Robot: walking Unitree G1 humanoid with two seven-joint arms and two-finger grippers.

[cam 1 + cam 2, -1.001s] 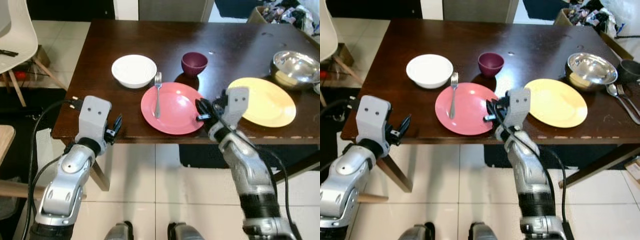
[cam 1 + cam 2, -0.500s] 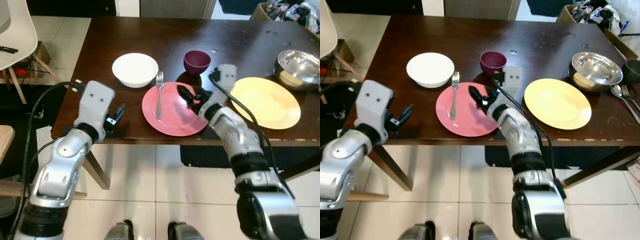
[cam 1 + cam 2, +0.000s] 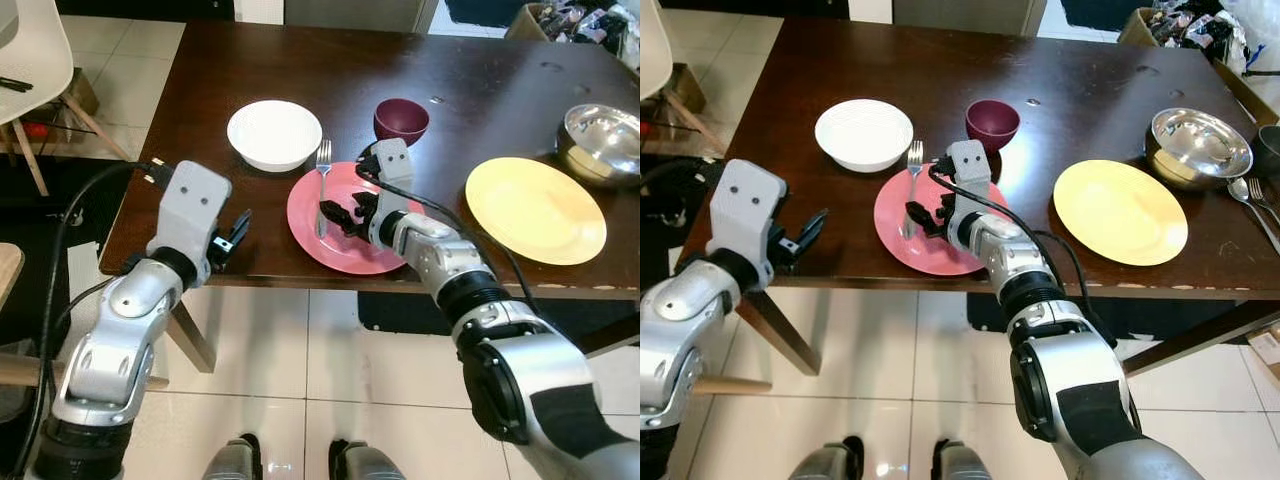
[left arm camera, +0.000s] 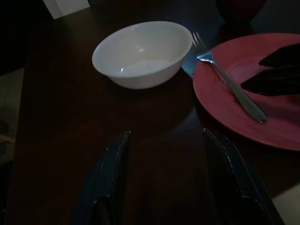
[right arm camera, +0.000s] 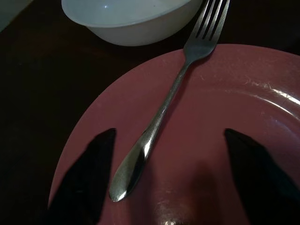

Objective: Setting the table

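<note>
The fork pick-up is judged to be the step in hand. A silver metal fork (image 5: 161, 110) lies on the round pink plate (image 3: 375, 255), its tines overhanging the rim toward the white bowl (image 3: 274, 133). The right gripper (image 5: 171, 171) is held over the plate with fingers spread either side of the handle. Lowering and closing is called for next. The left gripper (image 4: 164, 178) hangs spread near the plate.

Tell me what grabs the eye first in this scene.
The right hand hovers open over the pink plate at the table's near edge, its fingers straddling the handle of the fork lying on it. Beyond sit a white bowl and a maroon bowl; a yellow plate lies to the right.
</note>
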